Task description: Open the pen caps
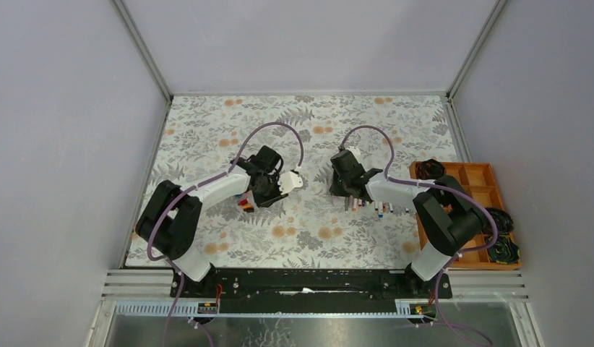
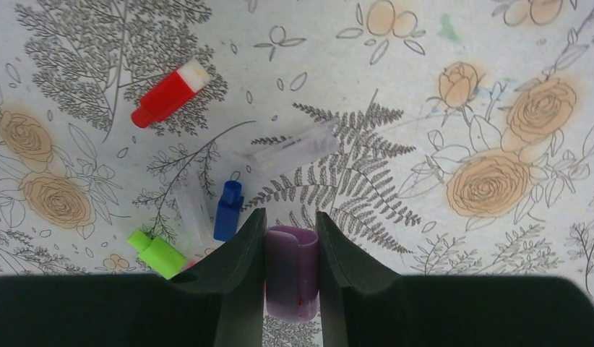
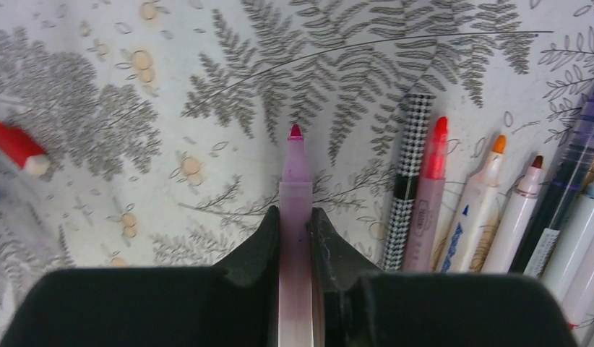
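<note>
My left gripper [image 2: 290, 224] is shut on a purple pen cap [image 2: 291, 271], held above the floral table. Below it lie loose pen caps: a red one [image 2: 166, 96], a blue one [image 2: 228, 210], a green one [image 2: 157, 253] and two clear ones [image 2: 293, 150]. My right gripper [image 3: 295, 215] is shut on an uncapped pink pen [image 3: 295, 188] whose red tip points away from me. A row of several pens [image 3: 467, 206] with bare tips lies on the table to its right. In the top view the left gripper [image 1: 293, 181] and the right gripper [image 1: 337, 178] face each other, a short gap apart.
An orange compartment tray [image 1: 476, 186] with dark cables sits at the table's right edge. The row of pens [image 1: 370, 206] lies under the right arm. Grey walls close in the table on the left, back and right.
</note>
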Available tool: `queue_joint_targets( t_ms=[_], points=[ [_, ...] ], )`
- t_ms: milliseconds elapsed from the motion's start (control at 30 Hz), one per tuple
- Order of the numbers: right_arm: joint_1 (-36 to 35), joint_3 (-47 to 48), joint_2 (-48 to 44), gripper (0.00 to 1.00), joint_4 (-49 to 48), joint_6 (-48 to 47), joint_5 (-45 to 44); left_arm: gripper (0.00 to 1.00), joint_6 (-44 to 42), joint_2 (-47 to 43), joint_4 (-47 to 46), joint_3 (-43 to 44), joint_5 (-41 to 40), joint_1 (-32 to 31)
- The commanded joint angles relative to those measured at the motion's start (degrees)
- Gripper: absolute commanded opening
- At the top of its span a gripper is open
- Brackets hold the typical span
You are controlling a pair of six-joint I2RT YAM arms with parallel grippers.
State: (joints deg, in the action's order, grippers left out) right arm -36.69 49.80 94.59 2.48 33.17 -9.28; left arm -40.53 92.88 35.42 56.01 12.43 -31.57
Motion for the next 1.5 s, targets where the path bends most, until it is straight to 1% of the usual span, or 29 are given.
queue_joint_targets(
  t_ms=[0,33,133,167,200,233,267,300,333,400,533,600,667,733,767,833,867,967,1067,1167,1267,1333,1400,1467],
  points=[
    [1.5,1.39,1.59,0.0,-2.0,1.5,-2.3,0.31,5.18,0.78,-5.56,-0.01,-0.4,0.38],
    [1.47,1.28,1.78,0.01,-2.04,1.39,-2.51,0.34,5.73,1.19,-5.62,0.05,-0.65,0.44],
    [1.46,0.86,2.45,0.06,-2.04,0.34,-3.73,0.39,6.23,1.62,-5.74,0.24,-1.82,0.37],
    [1.47,0.46,2.52,0.08,-3.88,-0.06,-3.81,0.42,6.32,1.35,-5.78,0.32,-2.03,0.37],
    [1.51,0.0,2.53,0.11,-4.69,-0.31,-3.82,0.49,6.6,0.93,-5.75,0.4,-1.86,0.39],
    [1.53,-0.45,2.5,0.15,-5.33,-0.53,-3.77,0.62,6.93,0.2,-5.75,0.42,-1.35,0.37],
    [1.48,-0.83,2.57,0.18,-5.99,-0.82,-3.66,0.73,7.22,-0.49,-5.74,0.46,-0.78,0.39],
    [1.52,-1.04,2.69,0.21,-6.15,-0.98,-3.6,0.8,7.55,-1.37,-5.75,0.54,-0.26,0.4],
    [1.51,-1.1,2.93,0.23,-6.1,-1.14,-3.54,0.83,7.88,-2.31,-5.57,0.74,0.22,0.39],
    [1.84,-1.3,3.01,0.31,-6.23,-0.49,-2.54,0.87,8.74,-3.51,-4.83,1.67,0.79,0.37],
    [2.14,-1.4,0.77,0.5,-5.85,1.04,-0.85,0.9,11.19,-6.31,-1.18,6.0,4.01,2.23],
    [2.1,-0.86,-0.95,0.55,-4.57,0.47,-1.21,0.98,12.21,-8.22,0.28,8.67,5.5,3.97],
    [2.13,-0.4,-3.24,0.6,-3.04,-0.5,-1.62,0.98,13.14,-10.39,1.5,11.86,5.92,5.75],
    [2.12,-0.36,-7.09,0.67,-0.6,-1.36,-2.07,0.98,14.23,-12.91,2.17,14.01,5.67,7.6],
    [2.11,-0.52,-8.79,0.75,0.11,-1.81,-2.35,0.98,14.66,-14.24,2.13,14.82,5.43,8.66],
    [2.19,-0.67,-12.03,0.94,1.84,-2.75,-3.18,0.98,15.15,-16.85,1.67,15.92,4.84,11.31],
    [2.22,-0.67,-13.72,0.99,2.97,-3.17,-3.73,0.99,15.48,-17.94,1.17,16.31,4.17,12.42],
    [2.32,-1.07,-18.8,1.0,5.75,-4.65,-6.87,0.98,16.18,-19.94,0.28,17.7,3.4,16.46],
    [2.64,-0.9,-23.29,1.0,9.01,-6.22,-12.77,0.98,18.48,-19.75,-0.79,18.42,5.28,22.18],
    [3.81,-1.43,-27.56,1.0,10.53,-8.64,-22.55,0.98,22.04,-18.71,-3.79,17.77,7.35,28.38],
    [5.8,-3.89,-32.22,1.0,8.25,-11.84,-32.74,0.98,26.58,-18.49,-8.79,14.88,9.49,33.73],
    [6.99,-8.38,-35.75,1.0,1.81,-16.78,-40.45,0.98,28.67,-18.68,-12.52,10.84,8.54,34.97],
    [7.87,-15.36,-39.53,1.0,-11.5,-25.1,-46.45,0.98,30.13,-19.04,-16.08,6.47,8.1,35.18],
    [9.29,-23.54,-42.39,1.0,-27.02,-34.26,-49.72,0.98,31.42,-19.67,-20.87,0.96,9.02,35.26]
  ],
)
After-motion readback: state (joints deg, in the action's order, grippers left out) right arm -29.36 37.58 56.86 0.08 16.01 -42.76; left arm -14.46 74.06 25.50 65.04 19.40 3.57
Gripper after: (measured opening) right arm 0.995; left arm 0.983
